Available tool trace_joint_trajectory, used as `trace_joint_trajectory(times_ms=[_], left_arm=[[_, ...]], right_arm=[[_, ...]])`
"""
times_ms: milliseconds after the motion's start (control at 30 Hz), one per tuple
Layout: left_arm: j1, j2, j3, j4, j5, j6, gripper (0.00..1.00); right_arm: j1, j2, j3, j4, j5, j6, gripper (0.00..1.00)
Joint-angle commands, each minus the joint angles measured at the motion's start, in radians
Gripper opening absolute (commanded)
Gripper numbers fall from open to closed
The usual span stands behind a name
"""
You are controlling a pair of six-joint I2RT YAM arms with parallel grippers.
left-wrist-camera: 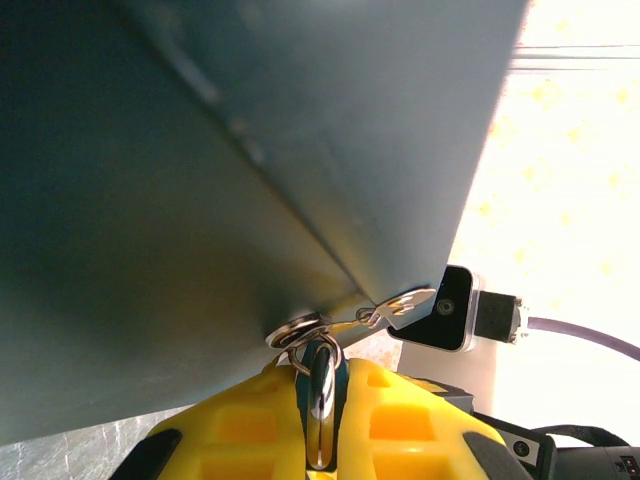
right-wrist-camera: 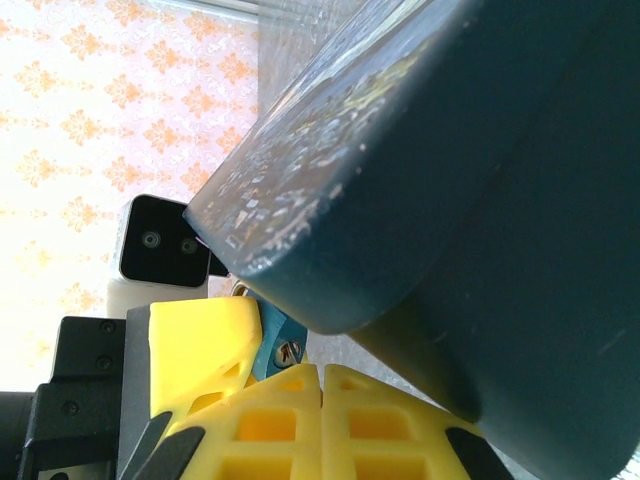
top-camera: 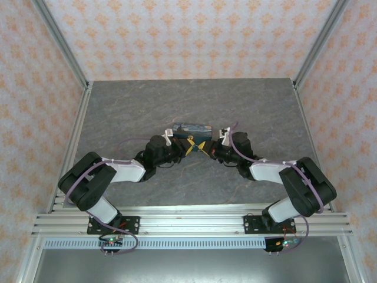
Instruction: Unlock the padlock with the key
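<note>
Yellow left hand (left-wrist-camera: 322, 378) clamps the bluish padlock (left-wrist-camera: 319, 425); right hand (right-wrist-camera: 321, 385) fully closed.

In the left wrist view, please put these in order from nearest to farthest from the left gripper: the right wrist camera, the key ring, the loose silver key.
1. The key ring, right at the tips of the left gripper.
2. The loose silver key, to the right of the ring.
3. The right wrist camera, farther right, behind that key.

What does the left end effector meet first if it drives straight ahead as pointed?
Likely the blue box: its face sits right ahead of the left end effector, almost at the held key. Depth unclear.
</note>
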Motion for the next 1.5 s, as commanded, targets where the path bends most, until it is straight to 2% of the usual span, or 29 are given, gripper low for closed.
trace_joint_trajectory(times_ms=[0,333,667,900,1167,1467], left_arm=[[-0.034,-0.035,0.039,0.090,0.154,0.024,0.00],[-0.034,-0.032,0.048,0.089,0.155,0.022,0.00],[-0.033,-0.055,0.031,0.086,0.151,0.024,0.00],[-0.032,-0.054,0.028,0.091,0.150,0.024,0.00],[-0.034,-0.041,0.029,0.105,0.149,0.017,0.00],[-0.034,-0.037,0.030,0.105,0.145,0.015,0.00]], right_arm=[[0.013,0.009,0.045,0.054,-0.070,0.007,0.00],[0.013,0.039,0.054,0.109,-0.081,0.071,0.00],[0.006,0.015,0.053,0.036,0.047,0.060,0.00],[-0.001,0.007,0.053,0.029,0.077,0.061,0.00],[-0.001,-0.018,0.051,-0.012,0.067,-0.056,0.00],[0.000,0.042,0.084,0.076,-0.011,0.126,0.00]])
